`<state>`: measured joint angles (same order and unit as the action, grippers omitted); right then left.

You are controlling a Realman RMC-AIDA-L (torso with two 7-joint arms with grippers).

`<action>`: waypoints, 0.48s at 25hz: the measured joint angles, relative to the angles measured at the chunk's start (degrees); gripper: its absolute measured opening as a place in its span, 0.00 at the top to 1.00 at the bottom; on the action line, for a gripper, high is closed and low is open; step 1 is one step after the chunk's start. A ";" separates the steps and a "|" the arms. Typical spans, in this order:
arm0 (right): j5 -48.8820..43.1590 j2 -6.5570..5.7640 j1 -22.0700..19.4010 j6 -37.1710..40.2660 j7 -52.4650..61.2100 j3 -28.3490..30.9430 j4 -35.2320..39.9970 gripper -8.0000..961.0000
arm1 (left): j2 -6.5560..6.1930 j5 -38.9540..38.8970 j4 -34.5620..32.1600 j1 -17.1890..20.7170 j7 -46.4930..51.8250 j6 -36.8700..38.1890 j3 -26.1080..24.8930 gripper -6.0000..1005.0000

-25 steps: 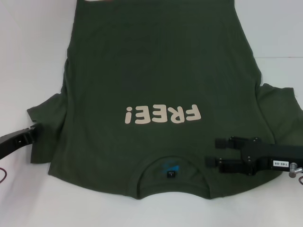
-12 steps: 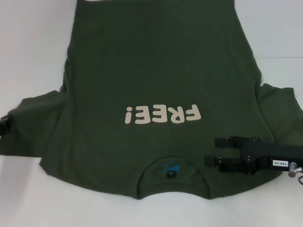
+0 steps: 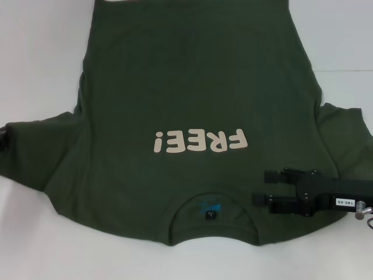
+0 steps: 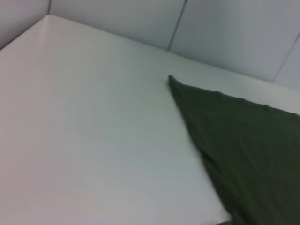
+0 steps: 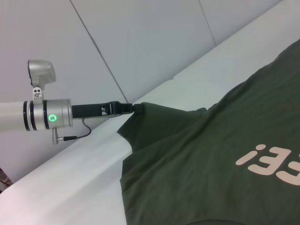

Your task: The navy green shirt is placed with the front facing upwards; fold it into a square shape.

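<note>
- Left gripper (image 5: 136, 108) was at the far left, almost out of the head view, and the right wrist view showed it closed on the tip of the shirt's left sleeve (image 3: 35, 151), with the cloth pinched between its fingers.
- It held the sleeve lifted and stretched outward, away from the body of the shirt; I judged this was to open the sleeve flat so that it could be folded in cleanly.
- Shirt (image 3: 198, 87) lay spread in the middle of the table, front up, with the "FREE!" print (image 3: 201, 141) showing and the collar (image 3: 211, 213) on the side nearest the robot.
- Right gripper (image 3: 260, 186) was above the right shoulder of the shirt, just beside the collar, with its two fingers apart and nothing between them; it seemed ready to hold or take that shoulder.
- Right sleeve (image 3: 344, 137) lay flat on the table, not yet folded, so the folding looked barely begun.
- Table (image 4: 93, 131) was white and smooth, and pale wall panels (image 5: 154, 42) stood behind it.
</note>
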<state>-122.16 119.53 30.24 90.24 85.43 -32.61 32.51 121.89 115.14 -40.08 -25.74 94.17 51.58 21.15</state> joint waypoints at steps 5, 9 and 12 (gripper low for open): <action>0.00 0.00 -0.12 0.10 0.02 0.00 0.00 0.06 | 0.02 0.00 -0.55 -0.24 0.05 3.78 0.65 0.99; 0.00 0.00 -0.25 0.12 0.01 0.00 0.00 0.06 | -0.02 0.00 -2.04 -0.27 -0.06 4.15 0.65 0.99; 0.00 0.00 -0.42 0.12 0.00 0.00 0.00 0.06 | -0.04 0.00 -3.46 -0.18 -0.23 4.15 0.65 0.99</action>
<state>-122.17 119.53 29.82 90.36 85.43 -32.61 32.52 121.86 115.14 -43.54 -25.92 93.93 55.73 21.80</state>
